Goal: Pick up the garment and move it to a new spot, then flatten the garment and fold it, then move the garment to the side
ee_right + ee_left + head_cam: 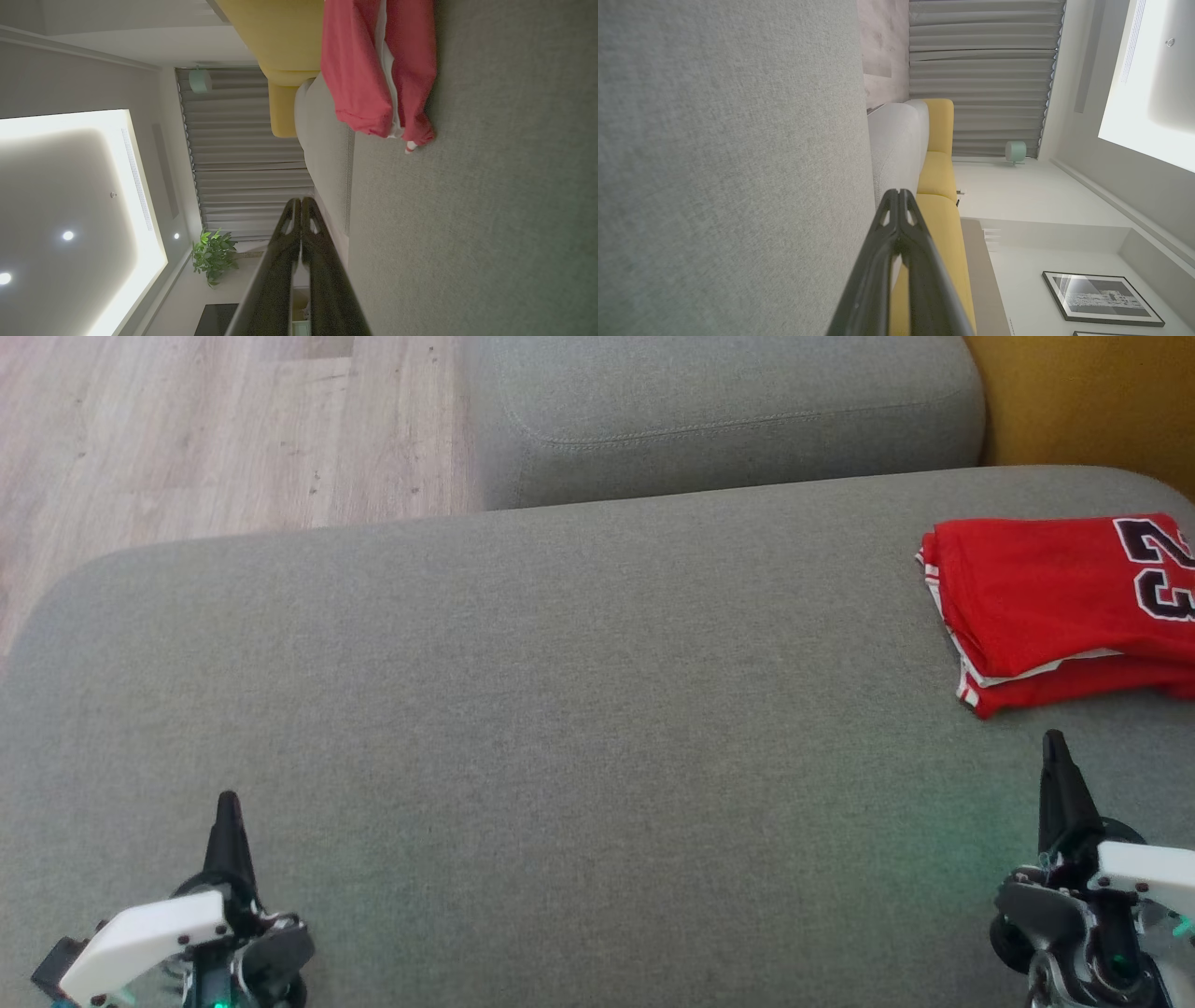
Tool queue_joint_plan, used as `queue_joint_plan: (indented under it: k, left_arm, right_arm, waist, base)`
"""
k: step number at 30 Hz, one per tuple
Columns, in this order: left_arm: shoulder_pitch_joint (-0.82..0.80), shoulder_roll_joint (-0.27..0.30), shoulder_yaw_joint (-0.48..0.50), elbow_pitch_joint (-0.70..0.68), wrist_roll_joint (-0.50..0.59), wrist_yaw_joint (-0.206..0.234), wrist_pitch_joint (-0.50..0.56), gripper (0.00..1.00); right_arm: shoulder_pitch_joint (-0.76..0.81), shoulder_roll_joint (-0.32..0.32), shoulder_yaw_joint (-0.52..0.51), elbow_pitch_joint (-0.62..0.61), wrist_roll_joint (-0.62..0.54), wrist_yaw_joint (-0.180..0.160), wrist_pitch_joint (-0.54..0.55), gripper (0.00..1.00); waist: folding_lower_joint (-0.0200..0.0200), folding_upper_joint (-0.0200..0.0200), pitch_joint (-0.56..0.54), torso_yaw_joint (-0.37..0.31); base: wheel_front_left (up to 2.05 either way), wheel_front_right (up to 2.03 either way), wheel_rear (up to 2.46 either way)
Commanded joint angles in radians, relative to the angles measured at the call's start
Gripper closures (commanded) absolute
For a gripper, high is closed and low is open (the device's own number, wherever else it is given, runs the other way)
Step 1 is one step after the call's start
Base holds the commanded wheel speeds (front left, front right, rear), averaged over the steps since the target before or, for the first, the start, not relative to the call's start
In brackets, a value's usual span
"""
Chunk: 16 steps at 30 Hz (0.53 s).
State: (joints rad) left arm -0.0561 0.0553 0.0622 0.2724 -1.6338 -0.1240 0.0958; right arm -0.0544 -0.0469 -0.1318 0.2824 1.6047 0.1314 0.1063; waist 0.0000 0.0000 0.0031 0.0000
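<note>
Nearest the camera in the head view, the left gripper is hovering low over the front left of the grey seat cushion, its two dark fingers pressing together into a single point and gripping nothing. The right gripper is hovering at the front right in the same condition: fully narrowed, empty, near the garment but apart from it. The garment, a red jersey with white trim and a dark number print, is lying on the right part of the cushion, running past the picture's right edge, and is sitting in stacked layers with squared edges. Judging from that, the pick-up, the flattening, the folding and the move to the side are all appearing complete, and nothing is appearing outstanding beyond confirming the placement. Beyond the seat, a second grey cushion, a wooden floor and a yellow cushion are lying farther off. The head view is supplying the layout from above and the number print. The right wrist view is adding the side profile of the fold, a white layer sandwiched between red ones, and the closed line between that gripper's fingers. The left wrist view is contributing cushion fabric beside its own closed fingers, with a pleated curtain and a framed picture in the far room.
</note>
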Motion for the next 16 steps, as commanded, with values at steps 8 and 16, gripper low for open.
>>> queue_joint_plan:
  k: [8,16]
  left_arm:
    - [-0.051,0.006,0.037,-0.028,0.013,-0.007,0.006,1.00]
    - [-0.051,0.005,0.038,-0.028,0.014,-0.007,0.007,1.00]
  right_arm:
    - [-0.053,-0.005,0.019,-0.038,0.005,-0.001,0.006,1.00]
    - [-0.053,-0.005,0.019,-0.038,0.005,-0.001,0.006,1.00]
  waist:
    - [0.0000,0.0000,0.000,0.000]
    - [0.0000,0.0000,0.000,0.000]
  base:
    - [0.00,0.00,0.00]
    - [0.00,0.00,0.00]
